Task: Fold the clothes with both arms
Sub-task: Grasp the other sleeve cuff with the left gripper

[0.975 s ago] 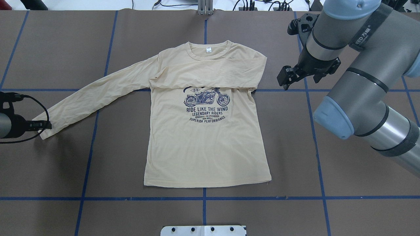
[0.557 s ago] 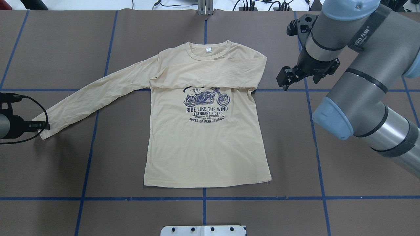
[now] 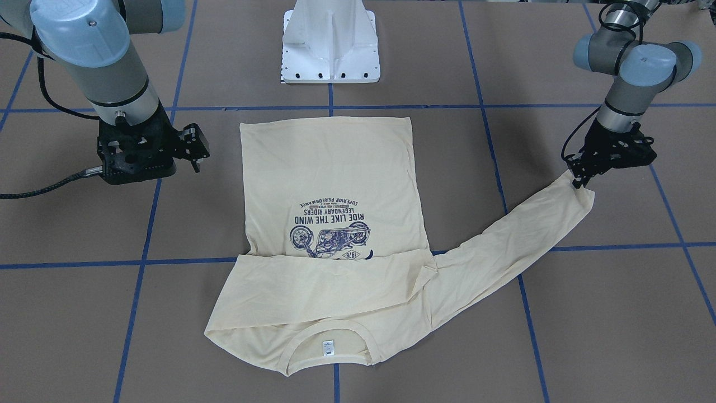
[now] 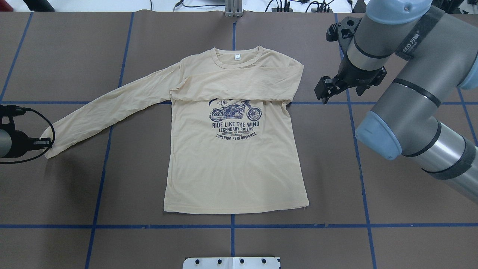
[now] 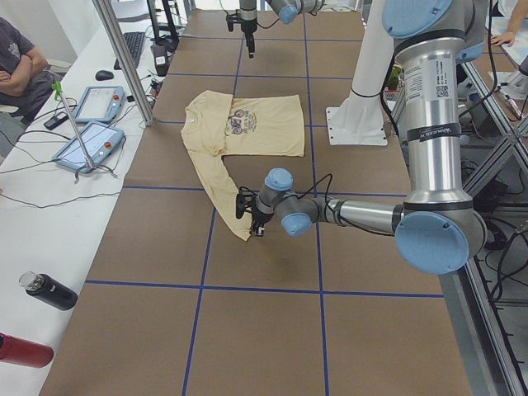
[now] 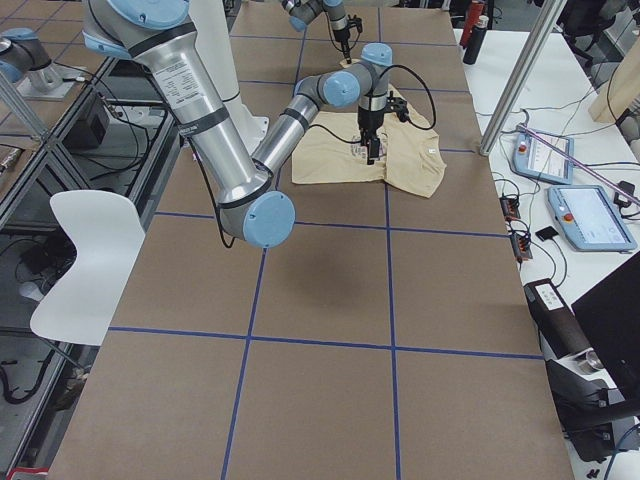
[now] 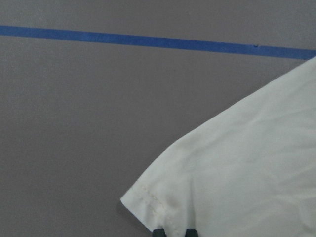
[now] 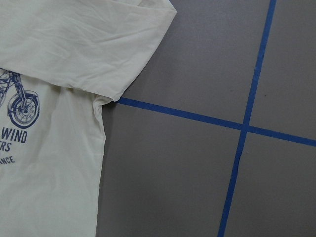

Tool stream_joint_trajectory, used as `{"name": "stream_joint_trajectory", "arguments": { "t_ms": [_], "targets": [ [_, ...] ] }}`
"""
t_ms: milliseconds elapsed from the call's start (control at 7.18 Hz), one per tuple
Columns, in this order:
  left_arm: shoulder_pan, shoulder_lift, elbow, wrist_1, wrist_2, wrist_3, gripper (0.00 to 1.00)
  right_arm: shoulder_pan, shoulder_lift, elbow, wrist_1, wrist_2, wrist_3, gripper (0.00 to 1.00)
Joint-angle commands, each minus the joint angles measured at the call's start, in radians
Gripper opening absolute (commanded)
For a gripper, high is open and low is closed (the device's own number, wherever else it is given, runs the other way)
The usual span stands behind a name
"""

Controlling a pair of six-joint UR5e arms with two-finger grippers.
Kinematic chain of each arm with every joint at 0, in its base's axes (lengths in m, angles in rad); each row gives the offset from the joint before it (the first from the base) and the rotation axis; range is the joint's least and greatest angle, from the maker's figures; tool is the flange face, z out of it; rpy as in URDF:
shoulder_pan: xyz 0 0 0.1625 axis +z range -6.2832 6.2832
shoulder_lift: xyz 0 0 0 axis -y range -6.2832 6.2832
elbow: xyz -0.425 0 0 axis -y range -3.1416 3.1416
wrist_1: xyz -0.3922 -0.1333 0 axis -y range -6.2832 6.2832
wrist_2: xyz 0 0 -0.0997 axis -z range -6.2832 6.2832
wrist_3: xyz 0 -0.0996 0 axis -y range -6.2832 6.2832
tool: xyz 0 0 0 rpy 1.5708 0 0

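Note:
The clothes (image 4: 231, 164) are one cream long-sleeved T-shirt (image 3: 330, 168) lying flat, print up, with its collar at the table's far side. One sleeve is folded across the chest (image 4: 239, 84). The other sleeve (image 4: 108, 108) stretches out toward my left arm. My left gripper (image 4: 47, 142) sits at that sleeve's cuff (image 3: 582, 193), closing on its edge; the left wrist view shows the cuff (image 7: 148, 197) between the still parted fingertips (image 7: 159, 232). My right gripper (image 4: 345, 87) hovers open beside the shirt's folded shoulder (image 8: 123, 44), apart from the cloth.
Blue tape lines (image 4: 231, 226) grid the brown tabletop. The white pedestal base (image 3: 330, 45) stands at the near edge behind the hem. Pendants (image 5: 91, 140) and bottles (image 5: 49, 290) lie on a side table, where a person's arm (image 5: 21, 70) also shows.
My left gripper has closed further at the cuff, and the cuff edge has curled slightly. The right arm barely moved.

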Motion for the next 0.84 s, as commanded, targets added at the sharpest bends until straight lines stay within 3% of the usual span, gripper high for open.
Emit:
{"name": "stream_joint_trajectory", "arguments": {
  "t_ms": [0, 279, 418, 557, 696],
  "targets": [
    [-0.002, 0.002, -0.069, 0.037, -0.009, -0.001, 0.0, 0.0, -0.003, 0.0, 0.0, 0.0, -0.001, 1.0],
    [-0.003, 0.001, -0.314, 0.273, -0.067, 0.0, 0.0, 0.001, -0.039, 0.015, 0.0, -0.003, -0.001, 1.0],
    [-0.015, -0.016, -0.364, 0.291, -0.118, -0.003, 0.0, 0.003, -0.09, 0.052, 0.0, -0.003, -0.01, 1.0],
    [-0.049, -0.095, -0.36, 0.309, -0.124, -0.001, 0.0, 0.005, -0.151, 0.096, 0.0, -0.005, -0.012, 1.0],
    [-0.096, -0.242, -0.335, 0.426, -0.165, 0.0, 0.0, 0.006, -0.2, 0.128, -0.002, -0.006, -0.01, 1.0]
  ]
}}
